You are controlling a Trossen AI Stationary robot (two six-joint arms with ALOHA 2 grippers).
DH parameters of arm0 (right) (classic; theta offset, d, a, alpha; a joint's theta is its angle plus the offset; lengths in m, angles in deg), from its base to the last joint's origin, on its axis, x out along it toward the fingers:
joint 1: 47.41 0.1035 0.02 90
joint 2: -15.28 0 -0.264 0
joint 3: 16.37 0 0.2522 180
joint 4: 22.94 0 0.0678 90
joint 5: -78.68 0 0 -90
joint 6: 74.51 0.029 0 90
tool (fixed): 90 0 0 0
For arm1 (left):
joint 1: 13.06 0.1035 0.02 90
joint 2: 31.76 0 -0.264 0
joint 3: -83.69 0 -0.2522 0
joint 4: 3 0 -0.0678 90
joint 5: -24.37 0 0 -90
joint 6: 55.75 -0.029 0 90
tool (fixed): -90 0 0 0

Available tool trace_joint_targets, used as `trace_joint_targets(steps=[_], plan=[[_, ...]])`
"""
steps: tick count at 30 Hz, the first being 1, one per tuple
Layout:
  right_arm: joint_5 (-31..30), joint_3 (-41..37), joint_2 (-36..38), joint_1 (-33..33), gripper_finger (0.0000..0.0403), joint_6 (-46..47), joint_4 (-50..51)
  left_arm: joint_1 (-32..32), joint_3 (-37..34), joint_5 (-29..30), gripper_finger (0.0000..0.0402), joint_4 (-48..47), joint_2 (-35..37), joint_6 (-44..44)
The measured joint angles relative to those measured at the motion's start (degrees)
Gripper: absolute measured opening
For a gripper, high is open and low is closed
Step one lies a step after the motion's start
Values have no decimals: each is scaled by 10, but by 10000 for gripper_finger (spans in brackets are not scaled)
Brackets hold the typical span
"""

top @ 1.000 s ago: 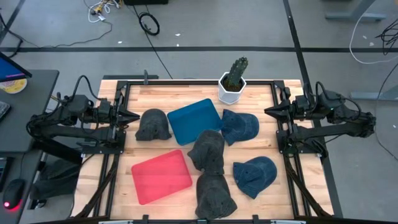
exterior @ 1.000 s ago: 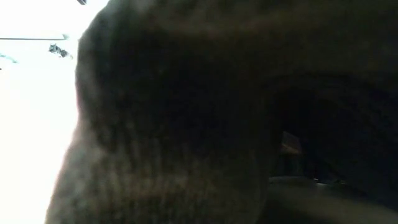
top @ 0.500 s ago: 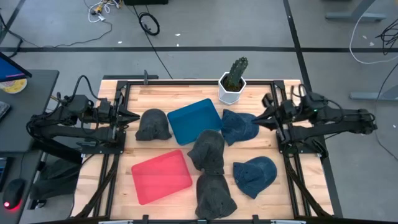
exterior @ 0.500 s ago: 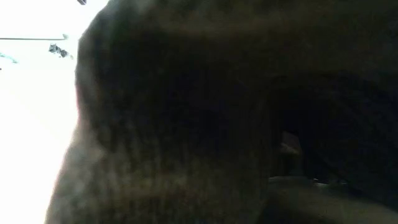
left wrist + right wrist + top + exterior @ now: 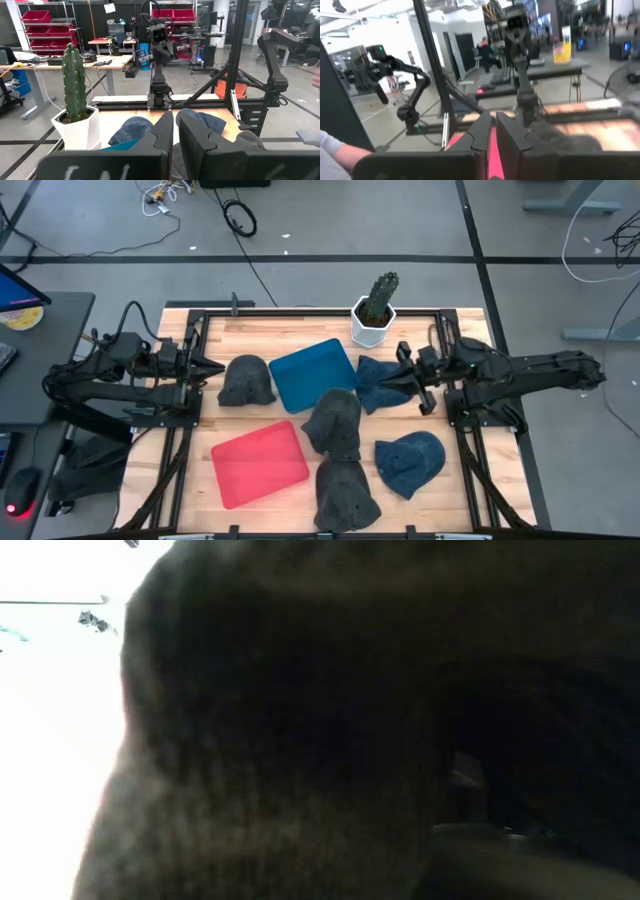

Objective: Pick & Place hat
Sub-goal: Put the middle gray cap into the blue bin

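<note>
Your right gripper (image 5: 388, 379) is reaching out over the table, its fingers pressed together with only a thin slit between them and nothing held. Its tips hover high above the blue denim cap (image 5: 385, 383) that lies just beside the blue tray (image 5: 312, 374) and in front of the potted cactus (image 5: 375, 308). I judge this cap to be the hat in hand. Your left gripper (image 5: 207, 367) waits at its own side of the table, fingers likewise shut and empty, its tips pointing at the dark grey cap (image 5: 246, 381) just ahead of them.

To do the reach well, part the right jaws before you go lower; closed as they are, they would only push the cloth along. Bring one finger over the crown and one under a fold or the brim, and pinch where the fabric bunches, not on a flat stretch. Keep clear of the cactus pot, which stands close behind the jaws.

The denim cap looks soft and slumped, so expect it to drape and swing once lifted. A second blue cap (image 5: 410, 461) lies nearer the table's front edge, and two more dark grey caps (image 5: 335, 423) (image 5: 345, 493) sit between it and the red tray (image 5: 259, 463). Both trays are flat, smooth rectangles with rounded corners. A dark grey cap (image 5: 300, 740) fills the low view, so it tells you nothing of the grip
</note>
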Motion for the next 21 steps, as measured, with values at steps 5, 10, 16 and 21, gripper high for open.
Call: trace_joint_targets(steps=[5,10,16,21], plan=[[11,4,-19,0,34,29,-3,0,0,0,30,0,0,0],[45,22,-22,9,34,37,9,0,0,0,30,0,0,0],[-47,58,-30,24,34,42,140,0,0,0,30,0,0,0],[-96,87,-61,50,34,39,206,0,0,0,30,0,0,0]])
